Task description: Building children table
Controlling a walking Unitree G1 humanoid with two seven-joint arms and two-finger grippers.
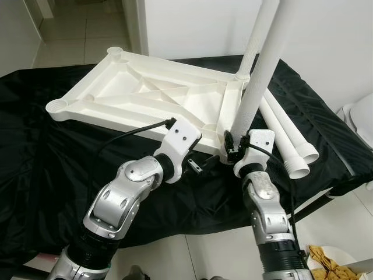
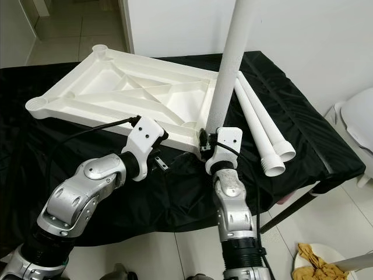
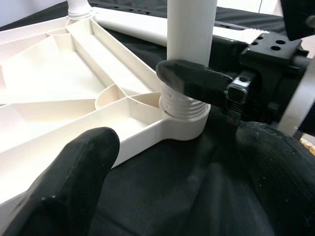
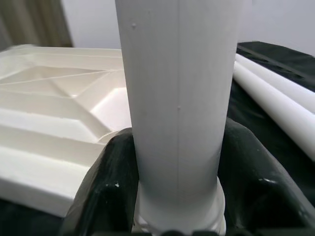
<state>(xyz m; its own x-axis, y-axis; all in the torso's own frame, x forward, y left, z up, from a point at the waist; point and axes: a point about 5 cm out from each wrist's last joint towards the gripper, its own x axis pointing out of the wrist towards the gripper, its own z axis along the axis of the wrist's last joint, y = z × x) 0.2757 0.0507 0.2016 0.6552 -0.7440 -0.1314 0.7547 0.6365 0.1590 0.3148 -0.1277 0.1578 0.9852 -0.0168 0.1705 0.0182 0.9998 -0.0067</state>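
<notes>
Leg [image 2: 228,64] standing upright in tabletop [image 2: 116,87] corner socket, clamped low by right gripper [image 3: 197,83]; left gripper [image 3: 162,167] open, empty; rigid, light, smooth plastic, best held near threads.

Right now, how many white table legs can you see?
4: one upright leg gripped low by the right gripper at the tabletop's corner socket, another upright in the back right corner socket, and two loose legs lying side by side on the black cloth.

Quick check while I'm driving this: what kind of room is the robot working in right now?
Probably a room in a home, set up as a makeshift assembly spot: pale tiled floor, plain white wall, and a low surface draped in black cloth holding the upturned tabletop. The right gripper grips a leg.
</notes>
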